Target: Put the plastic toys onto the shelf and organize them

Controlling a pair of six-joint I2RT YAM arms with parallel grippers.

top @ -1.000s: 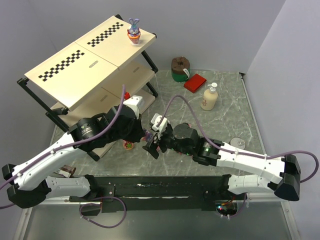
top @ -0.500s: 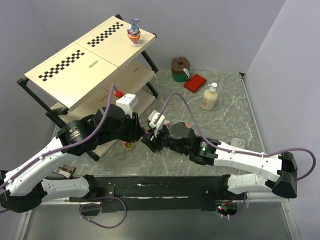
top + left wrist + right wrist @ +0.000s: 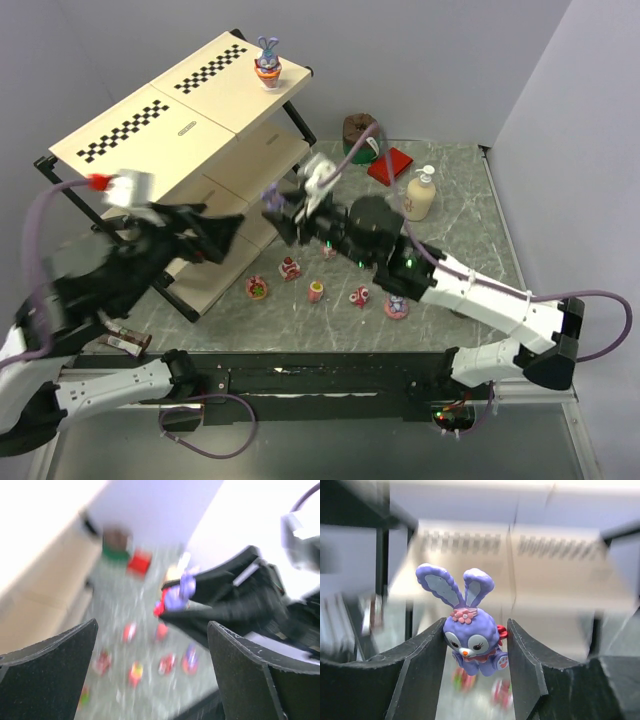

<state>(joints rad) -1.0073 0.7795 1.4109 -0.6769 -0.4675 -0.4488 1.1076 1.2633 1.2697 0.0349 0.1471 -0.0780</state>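
Pulled back leftward since the handoff, left gripper (image 3: 222,236) sprang wide open, nothing in it | shelf (image 3: 160,110): one bunny toy (image 3: 267,62) standing on top board's far corner | right gripper (image 3: 476,625) rose up beside shelf, clamped on purple bunny (image 3: 470,641) | I see several loose toys (image 3: 316,292) scattered on table (image 3: 450,240) below it

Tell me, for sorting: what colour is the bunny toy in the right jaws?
Purple-blue plastic bunny toy; clearest in the right wrist view.

purple bunny (image 3: 471,641) upright, pinched in right gripper (image 3: 476,626), another bunny (image 3: 267,62) standing on cream three-tier shelf (image 3: 150,125) top corner, several small pink-red toys (image 3: 290,268) scattered beside its foot
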